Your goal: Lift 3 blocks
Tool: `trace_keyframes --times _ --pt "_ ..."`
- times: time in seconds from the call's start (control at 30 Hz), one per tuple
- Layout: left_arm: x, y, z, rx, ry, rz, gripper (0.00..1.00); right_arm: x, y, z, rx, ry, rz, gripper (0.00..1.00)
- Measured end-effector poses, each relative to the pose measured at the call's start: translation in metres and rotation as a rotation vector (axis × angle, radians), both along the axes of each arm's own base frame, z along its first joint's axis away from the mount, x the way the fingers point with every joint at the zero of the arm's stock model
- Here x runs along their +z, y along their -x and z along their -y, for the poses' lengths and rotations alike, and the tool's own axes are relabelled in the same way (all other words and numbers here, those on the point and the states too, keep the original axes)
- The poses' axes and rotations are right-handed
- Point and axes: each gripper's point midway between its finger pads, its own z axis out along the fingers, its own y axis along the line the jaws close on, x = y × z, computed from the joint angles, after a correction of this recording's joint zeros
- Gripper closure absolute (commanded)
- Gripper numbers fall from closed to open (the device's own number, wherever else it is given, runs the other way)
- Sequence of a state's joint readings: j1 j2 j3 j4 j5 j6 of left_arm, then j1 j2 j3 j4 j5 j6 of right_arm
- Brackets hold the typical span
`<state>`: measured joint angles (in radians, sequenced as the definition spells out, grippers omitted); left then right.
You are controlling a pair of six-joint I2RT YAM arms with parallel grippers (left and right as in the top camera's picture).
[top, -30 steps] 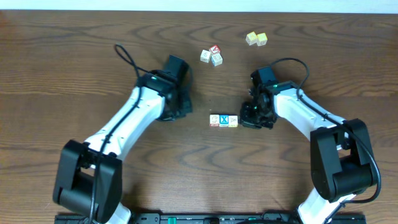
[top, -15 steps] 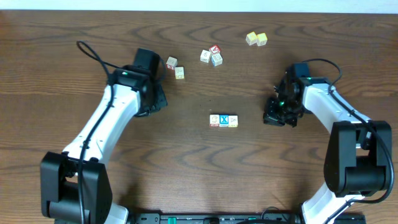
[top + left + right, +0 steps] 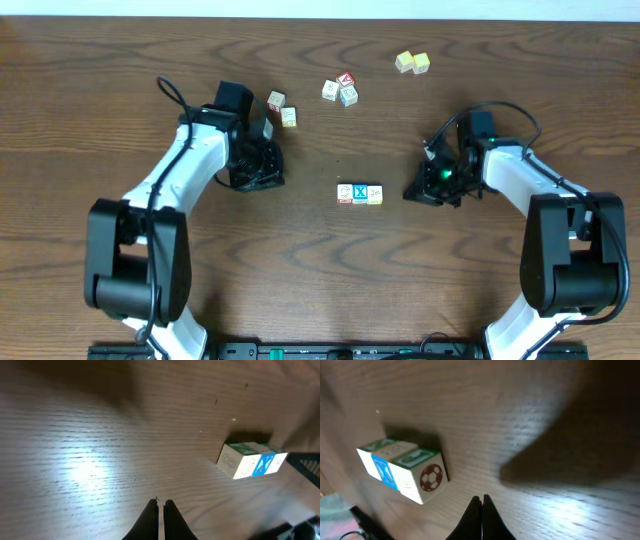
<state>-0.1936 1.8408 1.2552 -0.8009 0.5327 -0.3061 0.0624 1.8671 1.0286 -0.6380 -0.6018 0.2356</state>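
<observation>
At the middle of the surface (image 3: 120, 60), you have the row of three blocks (image 3: 360, 193) lying flat, side by side and touching. The red-trimmed cream block (image 3: 345, 192) is at the end toward your left arm. The blue X block (image 3: 360, 192) sits between, and the yellow-trimmed cream block (image 3: 375, 194) is at the other end.

Your left claw (image 3: 268, 172) sits low near the red-trimmed end, apart from it. Its fingertips (image 3: 152, 510) are pressed together on nothing. Your right claw (image 3: 415, 190) sits near the yellow-trimmed end, also clear of the row, its fingers closed tight and empty.

Farther back you can see a cluster of cubes (image 3: 341, 89), a pale yellow pair (image 3: 412, 62) and two more cubes (image 3: 281, 108) just beside your left arm.
</observation>
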Motion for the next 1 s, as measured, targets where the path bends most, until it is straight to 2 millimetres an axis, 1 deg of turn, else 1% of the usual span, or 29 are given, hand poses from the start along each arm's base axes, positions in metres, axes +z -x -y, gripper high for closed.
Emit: trace_keyframes --times 0.13,0.23,0.3,0.43,0.63,1.0 --pt "-0.01 0.004 0.011 -0.043 0.023 -0.018 0.93 -0.005 0.001 -0.011 0.004 -0.01 0.017 0.99" --pt "-0.015 0.006 0.026 -0.088 0.035 -0.014 0.93 -0.005 -0.003 -0.022 0.014 -0.018 0.04 0.99" --pt "-0.016 0.008 0.037 -0.121 0.041 -0.001 0.93 -0.005 -0.004 -0.028 0.013 -0.011 0.044 0.99" --pt "-0.016 0.014 0.053 -0.169 0.045 0.01 0.93 -0.011 0.001 -0.034 0.011 0.044 0.029 0.99" --pt "-0.021 0.017 0.054 -0.194 -0.014 0.025 0.93 -0.013 0.001 -0.042 0.021 0.068 0.04 0.99" --pt "-0.025 0.021 0.072 -0.214 -0.063 0.054 0.93 -0.012 -0.004 -0.042 0.01 0.075 0.057 0.99"
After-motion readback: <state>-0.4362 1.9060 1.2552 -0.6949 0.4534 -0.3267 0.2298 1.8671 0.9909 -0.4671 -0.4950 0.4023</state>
